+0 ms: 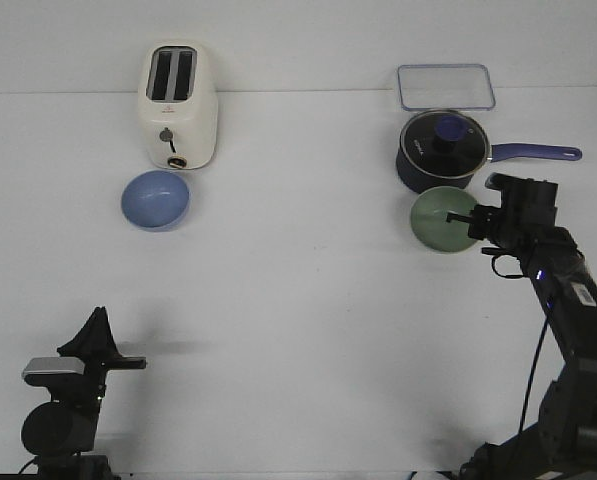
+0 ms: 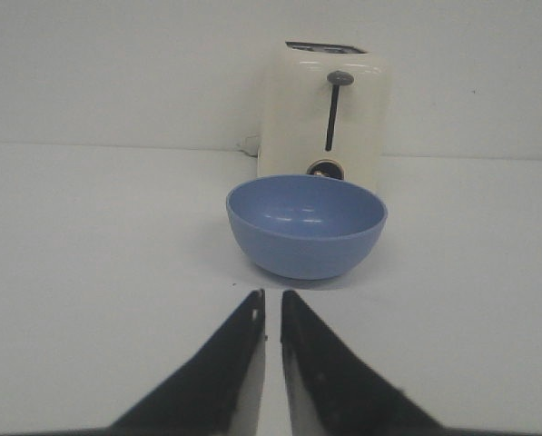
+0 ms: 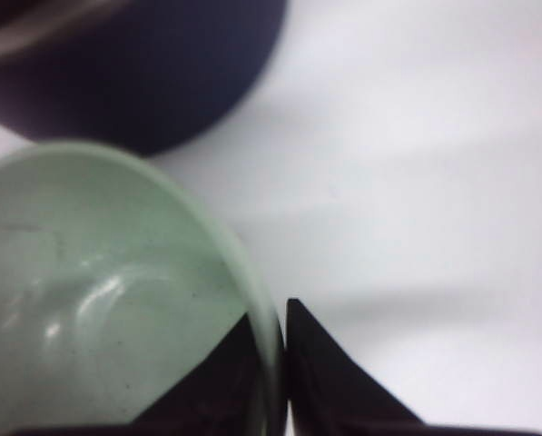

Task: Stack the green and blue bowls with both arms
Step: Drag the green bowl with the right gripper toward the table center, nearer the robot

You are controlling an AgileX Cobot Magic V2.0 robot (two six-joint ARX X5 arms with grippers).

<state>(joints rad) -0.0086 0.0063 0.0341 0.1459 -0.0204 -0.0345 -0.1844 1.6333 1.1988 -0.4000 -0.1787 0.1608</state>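
The right gripper [image 3: 284, 363] is seen closed on the rim of the green bowl [image 3: 98, 300]: in the right wrist view one finger lies inside the bowl and the other outside, with the thin wall pinched between them. In the front view the same gripper [image 1: 470, 217] is placed at the right edge of the green bowl [image 1: 440, 220], which is seen against the white table [image 1: 308, 330] just in front of the dark blue saucepan [image 1: 443, 150]. Whether the bowl is lifted off the table cannot be told.

The left gripper [image 2: 272, 313] is empty; its fingers are drawn almost together, with only a narrow slit left between the tips. It is aimed at the blue bowl [image 2: 307, 225], which is well apart from it and stands just in front of the cream toaster [image 2: 330, 113].

The pinch on the rim is shown only by the right wrist view; the overall layout is given only by the front view, where the blue bowl [image 1: 156, 199] is found left of centre in front of the toaster [image 1: 178, 105], the left gripper [image 1: 96, 335] is held low near the front edge, and a clear lidded box [image 1: 445, 87] lies behind the saucepan.

Both bowls are upright, mouths upward; being round, no long axis is shown.
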